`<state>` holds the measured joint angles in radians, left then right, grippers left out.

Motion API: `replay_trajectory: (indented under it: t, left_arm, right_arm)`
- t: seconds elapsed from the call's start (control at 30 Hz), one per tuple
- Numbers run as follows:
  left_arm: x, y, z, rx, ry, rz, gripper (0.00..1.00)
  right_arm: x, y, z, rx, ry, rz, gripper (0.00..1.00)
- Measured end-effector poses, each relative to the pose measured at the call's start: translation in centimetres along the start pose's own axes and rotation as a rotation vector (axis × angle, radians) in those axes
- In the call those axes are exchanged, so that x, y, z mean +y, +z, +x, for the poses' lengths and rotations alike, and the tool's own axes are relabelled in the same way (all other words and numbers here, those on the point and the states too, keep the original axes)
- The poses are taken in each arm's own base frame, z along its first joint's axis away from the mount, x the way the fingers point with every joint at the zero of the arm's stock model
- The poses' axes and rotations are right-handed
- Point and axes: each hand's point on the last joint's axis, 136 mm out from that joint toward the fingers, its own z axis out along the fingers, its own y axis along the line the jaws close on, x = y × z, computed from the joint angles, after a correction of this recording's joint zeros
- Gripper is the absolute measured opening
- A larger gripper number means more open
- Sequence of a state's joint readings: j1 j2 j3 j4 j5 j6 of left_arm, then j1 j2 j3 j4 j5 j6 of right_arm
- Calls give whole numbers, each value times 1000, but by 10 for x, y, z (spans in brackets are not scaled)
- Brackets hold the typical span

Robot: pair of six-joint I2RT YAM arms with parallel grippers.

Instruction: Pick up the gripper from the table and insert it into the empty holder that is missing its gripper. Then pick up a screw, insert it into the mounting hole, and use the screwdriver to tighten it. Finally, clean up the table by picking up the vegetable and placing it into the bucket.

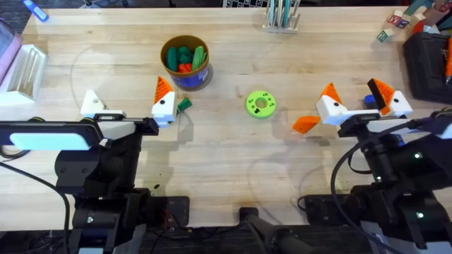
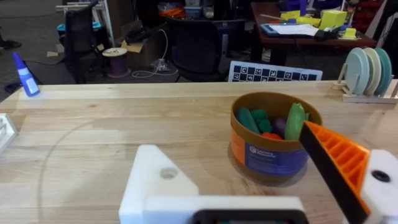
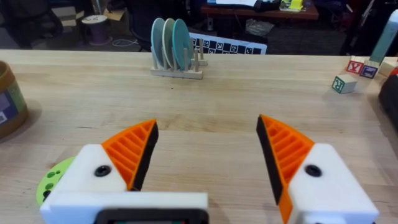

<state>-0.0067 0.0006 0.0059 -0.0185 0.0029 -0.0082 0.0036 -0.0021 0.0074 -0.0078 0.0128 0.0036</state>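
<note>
- The overhead camera is looking down and forward from above the arm bases, taking in the whole table (image 1: 226, 148).
- The left wrist camera is sitting low, facing across the table, close to the bucket (image 2: 270, 146).
- The right wrist camera is facing likewise, catching the bucket's edge and the green disc (image 3: 53, 179), both shared with overhead.
</note>
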Motion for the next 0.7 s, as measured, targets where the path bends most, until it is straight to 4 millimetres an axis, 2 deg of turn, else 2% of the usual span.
replay_trajectory:
  t: [0.33,0.6,0.67,0.7]
  left_arm:
    - [0,0,0,1,0,-1,985]
    - [0,-3,4,53,-28,-2,985]
    - [0,-8,-1,92,-29,-2,985]
    - [0,-19,-19,161,-31,-4,985]
  right_arm:
    - [0,0,2,9,1,0,970]
    - [0,-2,-10,-19,1,1,970]
    - [0,-6,-11,33,5,1,970]
    - [0,-19,-23,134,7,2,970]
